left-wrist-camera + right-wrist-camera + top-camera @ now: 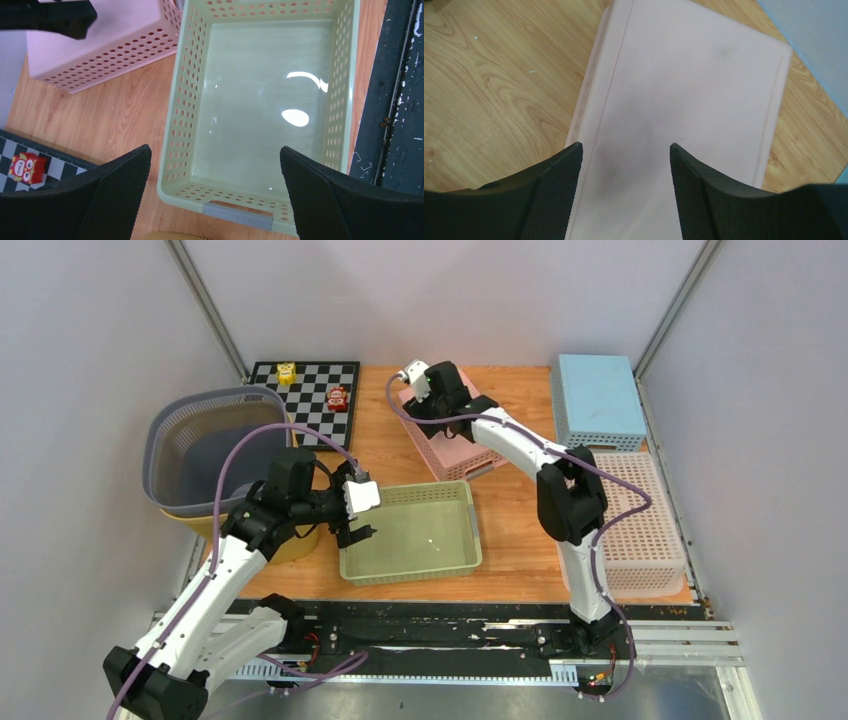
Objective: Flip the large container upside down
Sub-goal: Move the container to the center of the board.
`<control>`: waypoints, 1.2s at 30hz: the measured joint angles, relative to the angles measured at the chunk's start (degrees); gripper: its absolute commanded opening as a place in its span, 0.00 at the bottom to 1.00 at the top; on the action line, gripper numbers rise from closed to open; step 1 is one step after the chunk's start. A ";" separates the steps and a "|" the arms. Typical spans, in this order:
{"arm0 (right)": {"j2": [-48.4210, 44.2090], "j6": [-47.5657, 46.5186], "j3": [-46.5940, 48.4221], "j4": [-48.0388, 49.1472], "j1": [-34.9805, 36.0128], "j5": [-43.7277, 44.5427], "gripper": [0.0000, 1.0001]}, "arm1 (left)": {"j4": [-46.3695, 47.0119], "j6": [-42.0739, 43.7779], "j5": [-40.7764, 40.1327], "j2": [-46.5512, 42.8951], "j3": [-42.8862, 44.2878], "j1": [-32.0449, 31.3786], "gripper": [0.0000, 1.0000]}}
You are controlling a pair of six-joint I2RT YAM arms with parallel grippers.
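Pink container (450,450) upside down at the far middle of the wooden tabletop (520,515), between a checkerboard (310,400) and a blue container (597,390): smooth flat base upward, perforated walls down on the wood, long axis from the far edge toward the arms, slanted slightly right. Over that base, the right gripper (625,150), jaws spread with nothing pinched; nearer, the left gripper (215,148), jaws spread wide above an upright pale green basket (182,100). All around, plain pale grey walls (450,290).
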 measured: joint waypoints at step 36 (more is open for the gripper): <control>14.58 1.18 16.87 -2.93 2.75 19.12 1.00 | -0.04 1.05 -0.39 0.42 0.00 0.00 1.00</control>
